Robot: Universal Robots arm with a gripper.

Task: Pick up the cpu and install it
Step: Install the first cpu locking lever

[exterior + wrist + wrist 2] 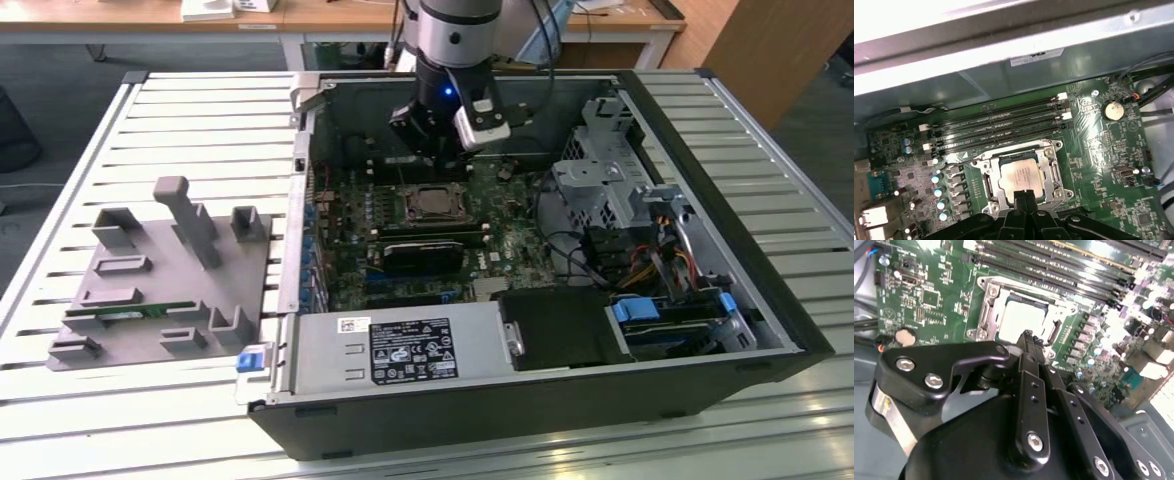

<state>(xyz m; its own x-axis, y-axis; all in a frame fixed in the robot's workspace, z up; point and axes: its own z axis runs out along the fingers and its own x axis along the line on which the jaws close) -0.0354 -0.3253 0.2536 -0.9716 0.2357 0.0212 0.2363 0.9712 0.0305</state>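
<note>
The cpu lies flat in its metal-framed socket on the green motherboard inside the open computer case. Its silver top shows in both wrist views. My gripper hangs just above the socket, toward the case's back wall. Its black fingertips are pressed together with nothing between them, and they point at the edge of the cpu. In the second wrist view the gripper is shut, its tip over the socket frame's rim.
A grey plastic fixture holding a green memory stick stands on the slatted table at the exterior view's left. Beside the socket are memory slots, a black finned block, the power supply and a drive cage.
</note>
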